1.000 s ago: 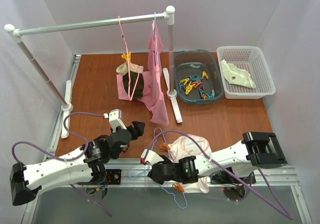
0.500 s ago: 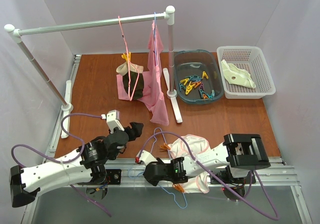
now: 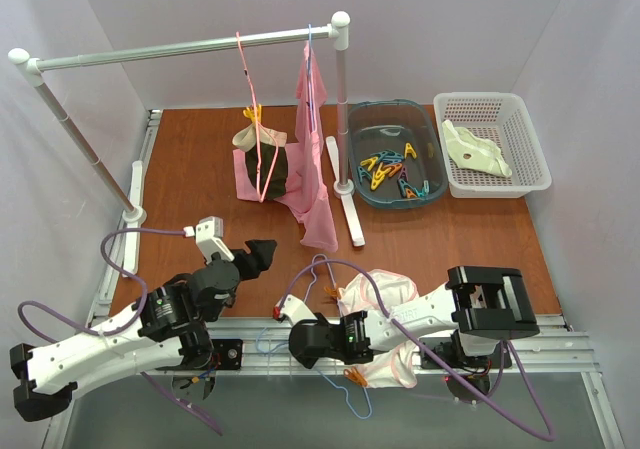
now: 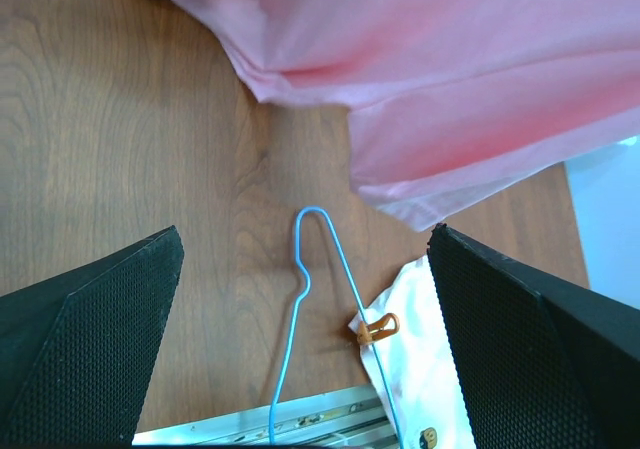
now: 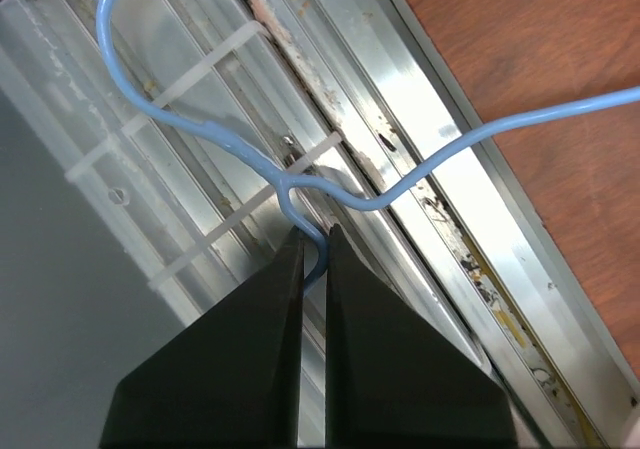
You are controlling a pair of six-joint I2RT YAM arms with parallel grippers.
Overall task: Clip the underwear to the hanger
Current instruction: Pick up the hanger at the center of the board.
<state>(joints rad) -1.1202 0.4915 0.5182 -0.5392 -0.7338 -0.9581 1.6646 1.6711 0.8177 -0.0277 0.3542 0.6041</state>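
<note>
The light-blue hanger [image 3: 316,266] lies flat at the table's front edge, with its hook pointing left. The pale underwear [image 3: 385,291] lies over its right side, and an orange clip [image 4: 373,327] pins the underwear [image 4: 425,369] to the wire. My right gripper [image 5: 313,244] is shut on a bend of the hanger wire [image 5: 230,139] over the aluminium edge rail; in the top view the right gripper [image 3: 290,346] is left of the underwear. My left gripper [image 4: 310,359] is open and holds nothing, hovering above the hanger [image 4: 300,259]; from above the left gripper [image 3: 258,254] sits farther back than the hook.
A rail [image 3: 190,49] at the back carries a pink hanger [image 3: 258,139] with garments and a pink cloth [image 3: 315,159]. A blue bin of clips [image 3: 395,164] and a white basket [image 3: 495,144] with a cream garment stand at back right.
My right gripper has closed onto the hanger wire after shifting left. My left arm has drawn back and to the left, still open.
</note>
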